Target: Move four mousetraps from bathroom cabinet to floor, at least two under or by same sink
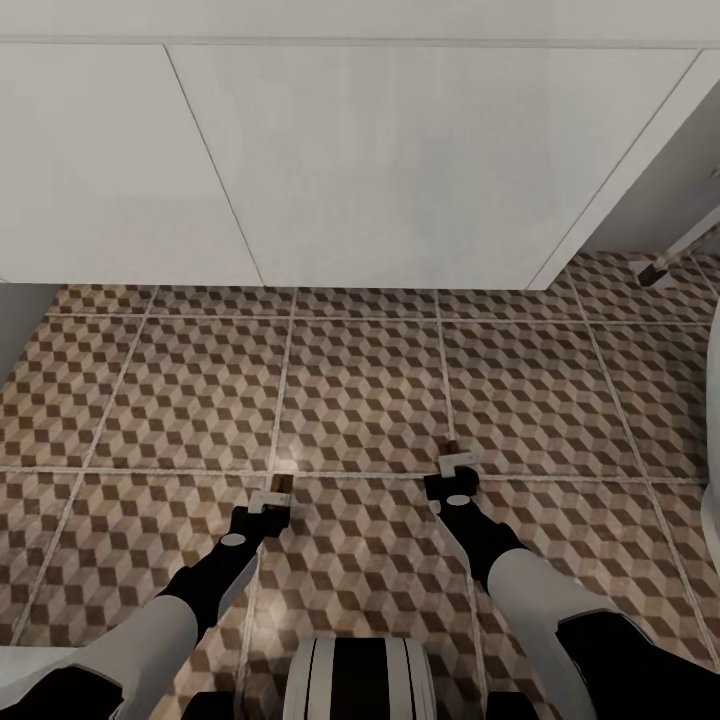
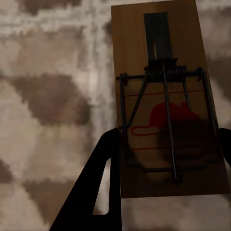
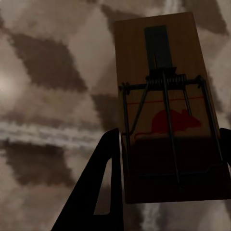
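- Left gripper (image 1: pixel 279 491), black with two fingers: clenched on a flat tan wooden mousetrap (image 2: pixel 168 101) with dark wire spring and red mouse print, held low over the floor at 7 o'clock in the head view.
- Right gripper (image 1: pixel 452 455): clenched on a second tan wooden mousetrap (image 3: pixel 169 115) of the same kind, at 5 o'clock.
- Bathroom floor (image 1: pixel 360 400): square tiles with a brown, beige and white cube pattern and pale grout.
- White panelled vanity front (image 1: pixel 400 160): stands at 12 o'clock, beyond both grippers.
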